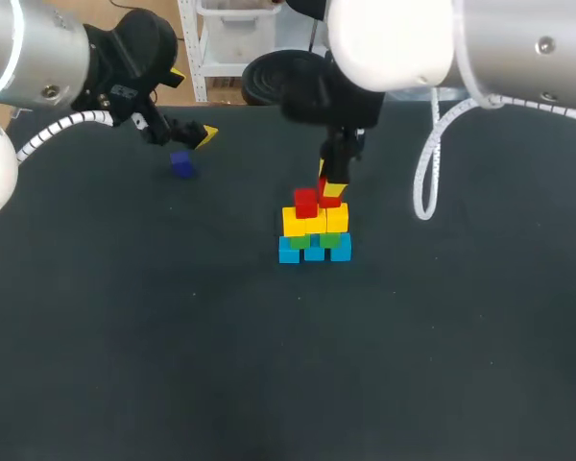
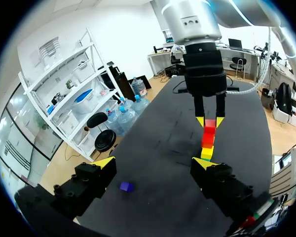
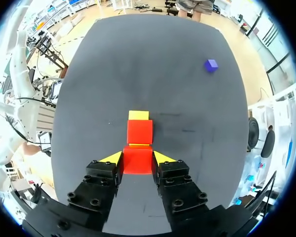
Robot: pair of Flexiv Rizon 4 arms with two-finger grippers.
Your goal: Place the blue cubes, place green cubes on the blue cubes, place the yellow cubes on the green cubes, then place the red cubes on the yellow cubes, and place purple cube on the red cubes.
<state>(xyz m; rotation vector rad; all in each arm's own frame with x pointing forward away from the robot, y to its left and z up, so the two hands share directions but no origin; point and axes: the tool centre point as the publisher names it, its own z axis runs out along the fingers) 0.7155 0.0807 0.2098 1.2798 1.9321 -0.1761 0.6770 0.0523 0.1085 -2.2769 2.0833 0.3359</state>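
Note:
The stack stands mid-table: a row of blue cubes point(image 1: 313, 252), green cubes point(image 1: 313, 240) on them, yellow cubes point(image 1: 312, 221) above. One red cube point(image 1: 305, 203) sits on the yellow row's left part. My right gripper point(image 1: 329, 191) comes straight down over the stack, shut on a second red cube point(image 3: 137, 160) right beside the first red cube point(image 3: 139, 131); whether it rests on the yellow layer point(image 3: 138, 115) I cannot tell. The purple cube point(image 1: 181, 165) lies alone at the far left. My left gripper point(image 2: 155, 165) hovers open high above the table, nothing between its fingers.
The dark table point(image 1: 173, 346) stretches wide in front of the stack. A white cable point(image 1: 424, 182) loops down from my right arm to the right of the stack.

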